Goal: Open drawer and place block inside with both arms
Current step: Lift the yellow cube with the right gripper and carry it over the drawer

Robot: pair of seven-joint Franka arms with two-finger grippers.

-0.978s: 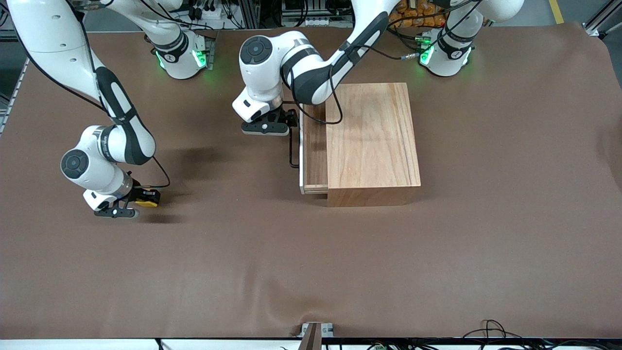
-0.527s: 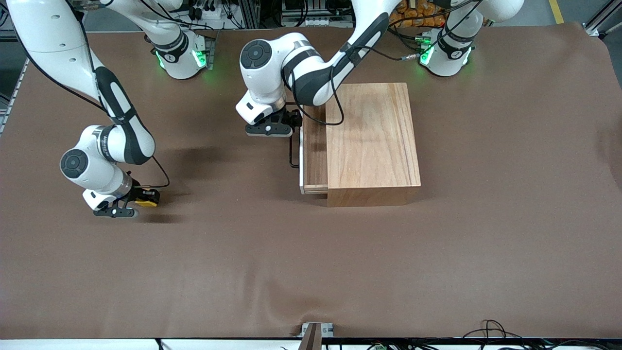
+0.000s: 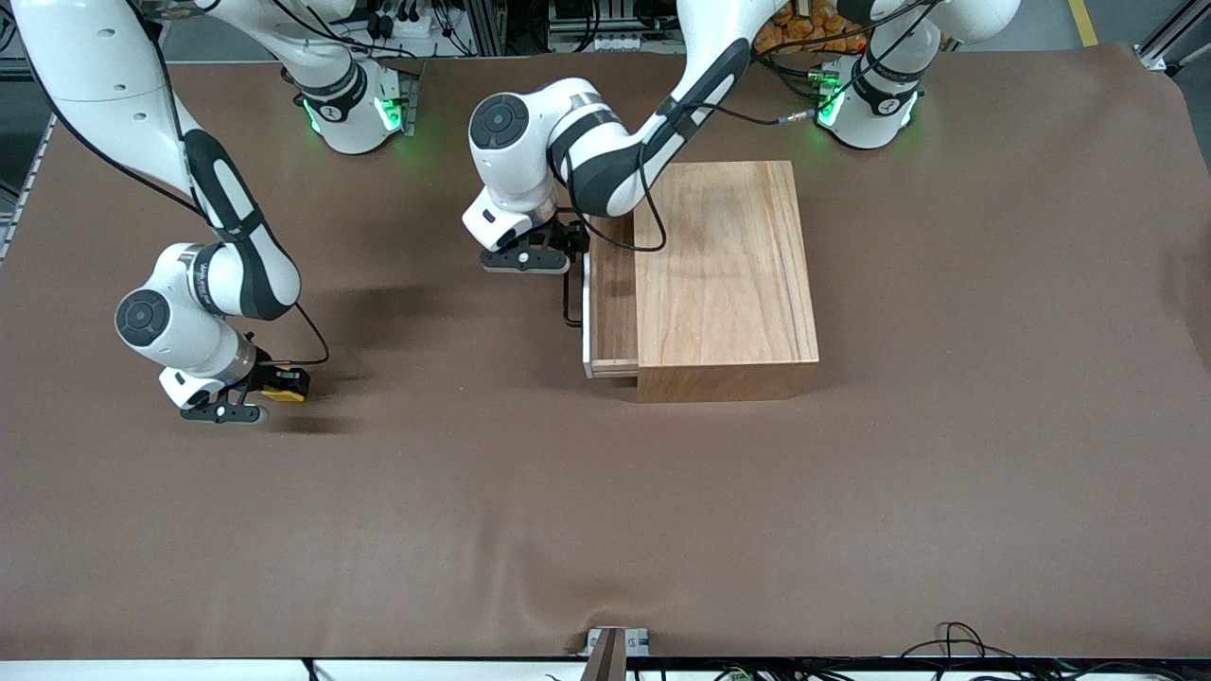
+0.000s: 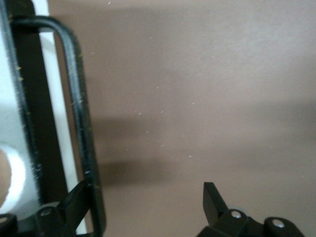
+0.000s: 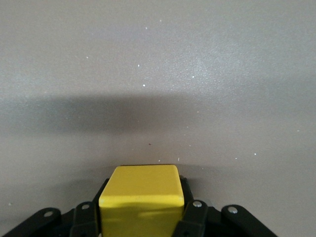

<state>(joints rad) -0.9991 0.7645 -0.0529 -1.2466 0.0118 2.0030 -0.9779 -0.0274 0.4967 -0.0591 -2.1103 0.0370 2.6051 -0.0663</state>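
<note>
Drawer-opening step: left end effector (image 4: 148, 207), fingers apart, straddles the thin black loop handle (image 4: 79, 123) of the shallow wooden drawer (image 3: 610, 293), barely open. Right end effector (image 5: 143, 217), at the box's 9 o'clock, clamps the small yellow cube (image 5: 142, 197). Next: close, then pull.

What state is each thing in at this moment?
drawer: pulled partly out of the wooden box.
block: clamped in the right end effector.
left end effector: open, one finger against the drawer's loop handle.
</note>
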